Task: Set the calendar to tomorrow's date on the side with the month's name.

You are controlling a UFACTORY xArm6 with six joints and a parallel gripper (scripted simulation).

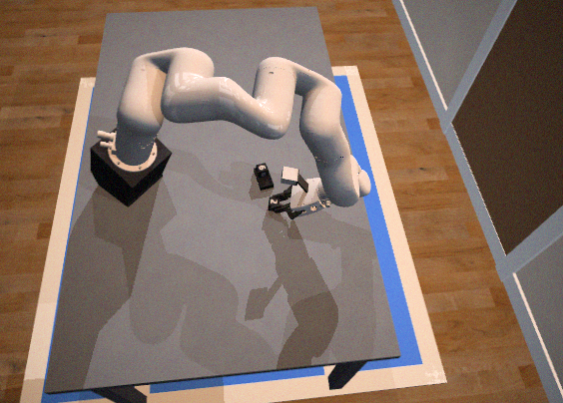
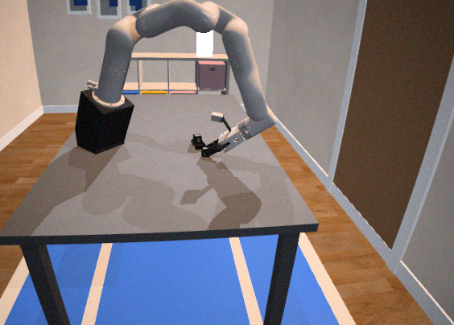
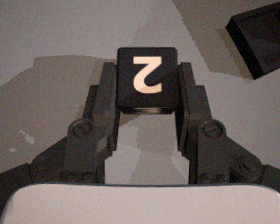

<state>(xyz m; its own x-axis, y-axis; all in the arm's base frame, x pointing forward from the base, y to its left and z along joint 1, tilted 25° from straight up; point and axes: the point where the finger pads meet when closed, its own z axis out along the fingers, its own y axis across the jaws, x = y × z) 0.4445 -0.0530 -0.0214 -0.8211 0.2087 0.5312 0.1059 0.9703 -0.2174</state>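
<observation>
- the gripper (image 3: 148, 106) is clenched on a black calendar cube (image 3: 148, 78), one dark finger (image 3: 103, 106) against each side.
- the cube's face toward the wrist camera carries a pale digit 2, seen upside down there.
- from the top view the held cube (image 1: 276, 202) sits low over the grey table (image 1: 200, 279), at the arm's tip.
- just beyond it, apart from the cube, lies the black tray (image 1: 264, 176) with a second cube showing a pale digit.
- farther off, the arm's black pedestal (image 1: 107, 177) stands on the table.
</observation>
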